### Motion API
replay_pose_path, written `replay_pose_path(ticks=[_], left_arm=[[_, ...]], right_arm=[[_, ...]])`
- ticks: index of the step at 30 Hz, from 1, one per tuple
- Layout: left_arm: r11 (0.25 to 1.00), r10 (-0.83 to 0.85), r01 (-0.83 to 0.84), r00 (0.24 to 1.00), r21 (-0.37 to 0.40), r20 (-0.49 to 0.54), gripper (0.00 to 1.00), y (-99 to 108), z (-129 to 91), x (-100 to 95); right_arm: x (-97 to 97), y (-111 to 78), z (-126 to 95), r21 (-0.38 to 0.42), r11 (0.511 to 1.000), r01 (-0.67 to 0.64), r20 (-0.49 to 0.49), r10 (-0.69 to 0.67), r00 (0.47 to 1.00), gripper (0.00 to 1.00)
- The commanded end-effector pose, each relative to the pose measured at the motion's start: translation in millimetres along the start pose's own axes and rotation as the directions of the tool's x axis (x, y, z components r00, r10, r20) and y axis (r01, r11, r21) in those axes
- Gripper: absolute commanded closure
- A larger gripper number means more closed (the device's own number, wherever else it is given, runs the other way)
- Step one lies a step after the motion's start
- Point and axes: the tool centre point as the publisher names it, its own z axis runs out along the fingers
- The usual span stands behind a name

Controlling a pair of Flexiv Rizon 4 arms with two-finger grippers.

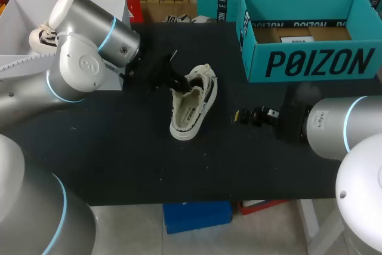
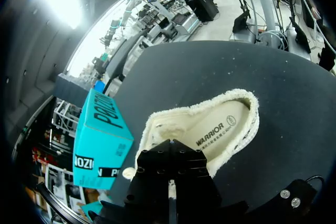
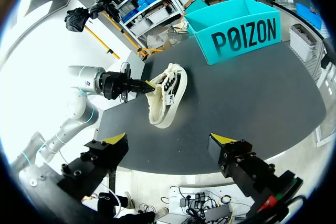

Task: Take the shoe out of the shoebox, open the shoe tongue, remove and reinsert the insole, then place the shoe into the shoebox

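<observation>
the left arm (image 1: 83,58) is built of rounded silver-grey links with domed caps. a thin light-blue ring marks each joint, and one cap carries a faint round emblem. the right arm (image 1: 337,126) has the same smooth silver shell and blue ring, and ends in a black wrist section. the left gripper (image 2: 169,153) has a black, angular body dotted with rows of small round holes. beside it a black bracket (image 2: 294,195) carries two bright screws (image 2: 286,194) and a thin black cable (image 2: 315,179). the right gripper (image 3: 168,140) has two chunky black fingers (image 3: 102,156) with bright yellow tips, small bolts along them and a red patch near one base.
</observation>
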Motion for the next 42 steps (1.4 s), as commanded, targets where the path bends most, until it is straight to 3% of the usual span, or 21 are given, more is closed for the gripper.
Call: replay_pose_path(ticks=[1, 8, 15, 18, 28, 33, 42], left_arm=[[1.0, -0.005, 0.005, 1.0, -0.005, 0.004, 1.0, -0.4, 0.5, 5.6], [1.0, -0.013, 0.013, 1.0, -0.017, 0.008, 1.0, 1.6, -15.4, 8.4], [0.998, 0.003, -0.002, 1.0, -0.07, 0.018, 1.0, 14.9, -43.5, -3.1], [0.997, 0.015, -0.013, 1.0, -0.074, 0.019, 1.0, 15.2, -40.1, -12.1], [0.993, 0.118, -0.118, 0.993, -0.029, -0.026, 1.0, -1.7, 2.1, -36.4], [0.992, 0.12, -0.121, 0.992, -0.021, -0.046, 1.0, -2.3, 12.2, -28.9], [0.999, 0.042, -0.043, 0.998, -0.014, -0.05, 1.0, -0.2, 4.5, 4.4]], right_arm=[[1.0, -4.2, 3.9, -0.013, 1.0, -0.004, 0.0, 0.004, 1.0, 0.0], [1.0, -4.2, 3.9, -0.013, 1.0, -0.004, 0.0, 0.004, 1.0, 0.0], [1.0, -4.2, 3.9, -0.013, 1.0, -0.004, 0.0, 0.004, 1.0, 0.0], [1.0, -4.2, 3.9, -0.013, 1.0, -0.004, 0.0, 0.004, 1.0, 0.0], [1.0, -4.2, 3.9, -0.013, 1.0, -0.004, 0.0, 0.004, 1.0, 0.0], [1.0, -4.2, 3.9, -0.013, 1.0, -0.004, 0.0, 0.004, 1.0, 0.0], [1.0, -4.2, 3.9, -0.013, 1.0, -0.004, 0.0, 0.004, 1.0, 0.0]])
